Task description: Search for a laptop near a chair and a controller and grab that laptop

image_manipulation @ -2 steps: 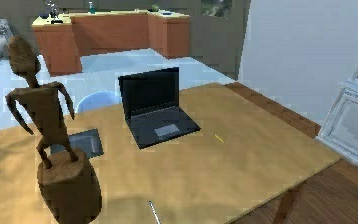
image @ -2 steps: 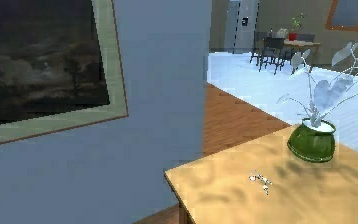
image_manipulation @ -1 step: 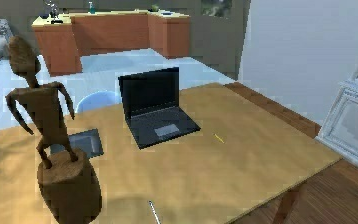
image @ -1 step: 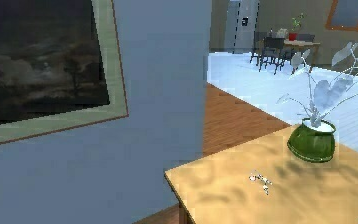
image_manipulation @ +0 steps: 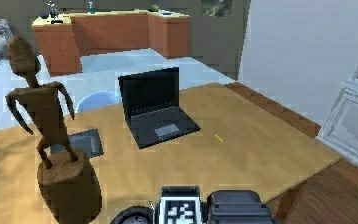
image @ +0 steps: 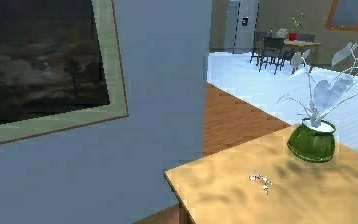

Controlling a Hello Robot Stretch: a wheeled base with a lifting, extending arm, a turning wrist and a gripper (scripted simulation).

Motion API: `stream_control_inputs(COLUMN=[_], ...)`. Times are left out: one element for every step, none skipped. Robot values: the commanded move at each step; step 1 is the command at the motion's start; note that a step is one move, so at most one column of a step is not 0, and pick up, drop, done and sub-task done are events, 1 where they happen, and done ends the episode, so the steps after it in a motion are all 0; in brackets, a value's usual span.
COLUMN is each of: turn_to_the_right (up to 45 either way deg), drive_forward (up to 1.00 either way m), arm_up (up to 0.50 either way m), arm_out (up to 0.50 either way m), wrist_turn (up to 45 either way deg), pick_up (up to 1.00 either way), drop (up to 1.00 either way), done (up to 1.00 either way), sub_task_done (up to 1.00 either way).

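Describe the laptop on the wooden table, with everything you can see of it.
The laptop is black and open, its lid raised near upright with a dark, blank screen. The base lies flat on the light wooden table and has a dark grey keyboard deck and a lighter trackpad. It sits toward the table's far side, turned slightly. Only the tabletop touches it. A small yellow object lies apart on its right.

Laptop (image_manipulation: 159, 112): black, lid open, screen dark and upright, base flat on wooden table (image_manipulation: 257, 145), near far edge.
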Motion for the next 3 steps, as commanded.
stream_control_inputs(turn_to_the_right=[0.0,0.0,0.0], drive_forward=[0.00,0.00,0.00], arm_up=[0.00,0.00,0.00], arm_out=[0.50,0.00,0.00], wrist_turn=[0.0,45.0,45.0], pick_up=[0.00,0.00,0.00], drop=[0.00,0.00,0.00], done=[0.00,0.00,0.00], sub_task_done=[0.00,0.00,0.00])
